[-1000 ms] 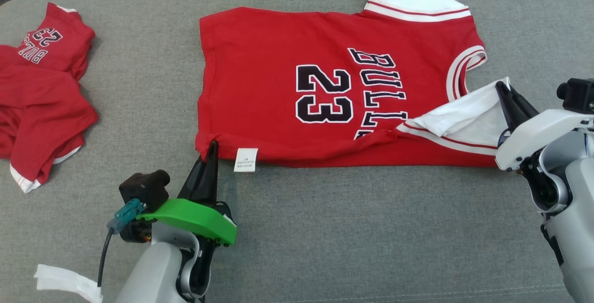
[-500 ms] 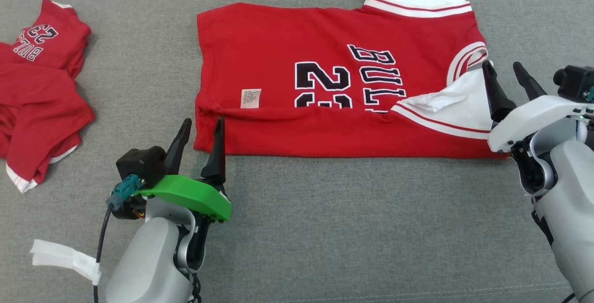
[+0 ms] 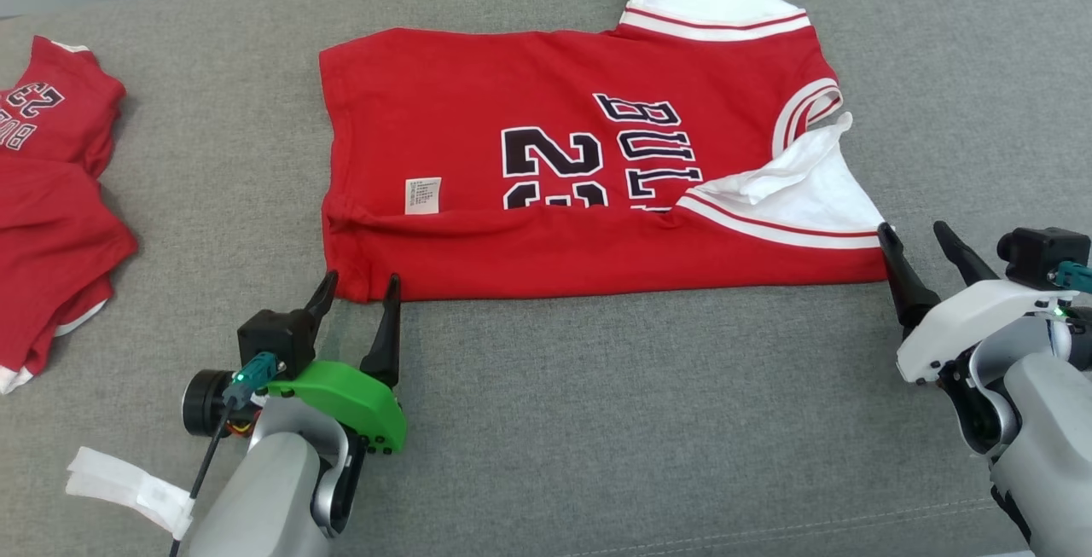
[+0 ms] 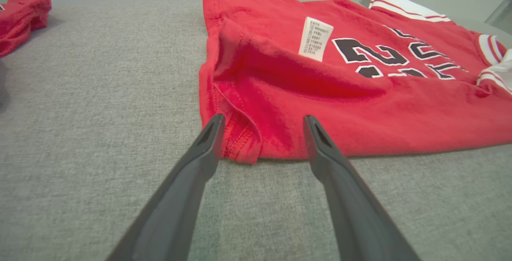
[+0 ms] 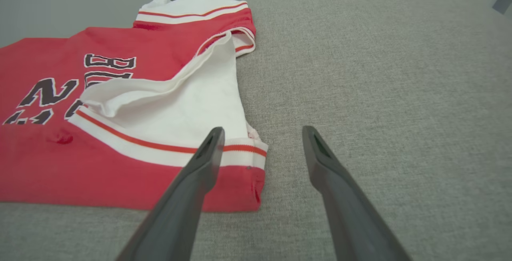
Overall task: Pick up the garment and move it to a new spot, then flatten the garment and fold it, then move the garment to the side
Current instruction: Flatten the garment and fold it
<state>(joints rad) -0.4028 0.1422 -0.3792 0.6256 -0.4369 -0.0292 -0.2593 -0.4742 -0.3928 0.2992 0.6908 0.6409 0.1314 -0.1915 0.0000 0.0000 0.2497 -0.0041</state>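
Observation:
A red jersey with black "23" print and white sleeves lies flat on the grey surface, its near long edge folded up over the print. A white care label shows just beyond the folded strip. My left gripper stands open just in front of the jersey's near left corner, empty. Beside the near right corner, my right gripper is open and holds nothing. The folded white sleeve lies on the red body.
Another red jersey lies crumpled at the left edge. A strip of white tape hangs by my left forearm. The grey cushion stretches bare in front of the jersey and to its right.
Both grippers let go of the near edge after folding it over, then drew back toward me, open. The head camera shifted, so the scene sits further left.

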